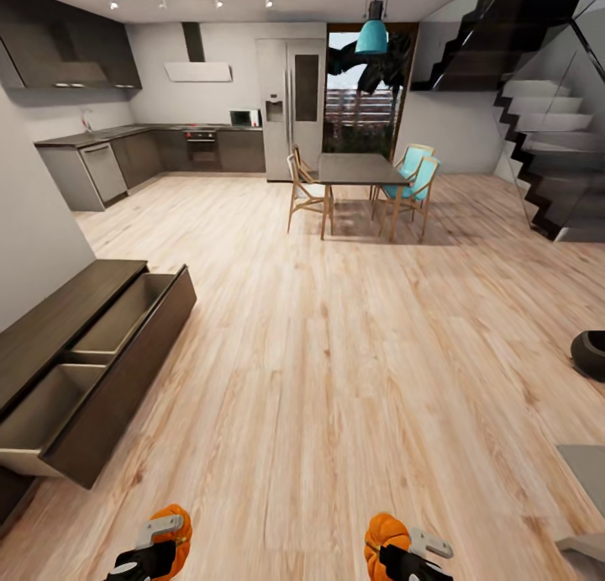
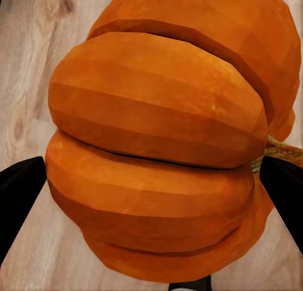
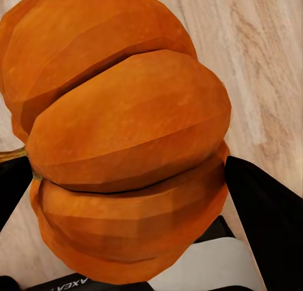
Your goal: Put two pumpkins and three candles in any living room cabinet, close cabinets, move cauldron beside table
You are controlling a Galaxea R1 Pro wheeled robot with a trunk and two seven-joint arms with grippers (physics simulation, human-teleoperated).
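Note:
My left gripper is shut on one orange ribbed pumpkin, low at the near left. In the left wrist view that pumpkin sits between the black fingers. My right gripper is shut on the other pumpkin; its wrist view has this pumpkin wedged between its fingers. The dark-brown cabinet stands along the left wall with two drawers pulled open, both empty. A black cauldron is on the floor at the right edge, partly cut off. A corner of the grey table is near right. The candles are out of view.
Wide wooden floor stretches ahead. A dining table with chairs stands at the back centre, kitchen counters at the back left, and a staircase at the right. The open drawer front juts into the floor.

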